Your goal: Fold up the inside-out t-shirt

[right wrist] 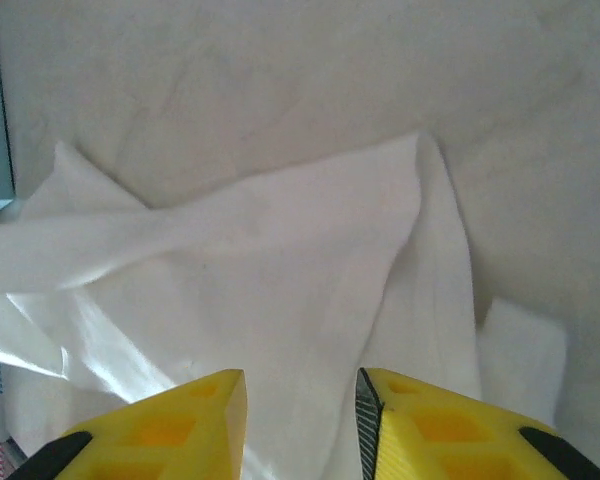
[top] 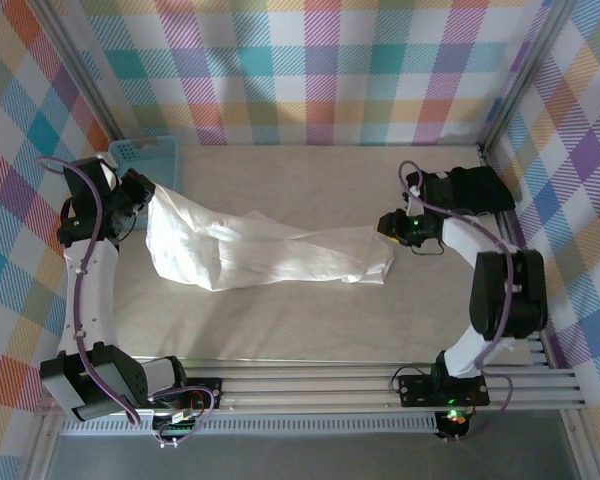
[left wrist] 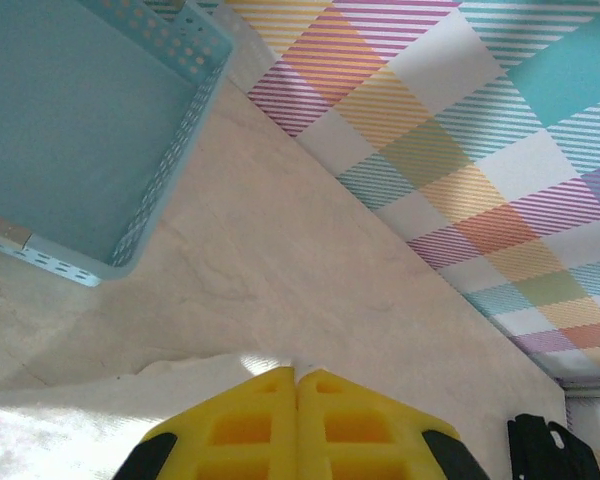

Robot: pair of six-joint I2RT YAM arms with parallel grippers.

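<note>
The pale table [top: 280,330] carries the white t-shirt [top: 250,250], which lies in a twisted, rope-like band across its middle, bunched wide at the left and tapering to a crumpled end on the right. At the back left corner sits the blue basket [top: 145,152], just beside the shirt's raised end; a black folded garment [top: 470,188] rests at the far right, well apart from the shirt. The left gripper [top: 140,195] is pinched tight, apparently on the shirt's upper left edge, which it holds lifted off the table. The right gripper [right wrist: 302,385] hovers over the tapered end with its jaws narrowly parted and nothing between them. The risk, as I judge it, is folding the twist in: with one end loose, any pull from the left would drag the bundle toward the basket rather than spread it, and a blind pinch on the right could catch several layers.
</note>
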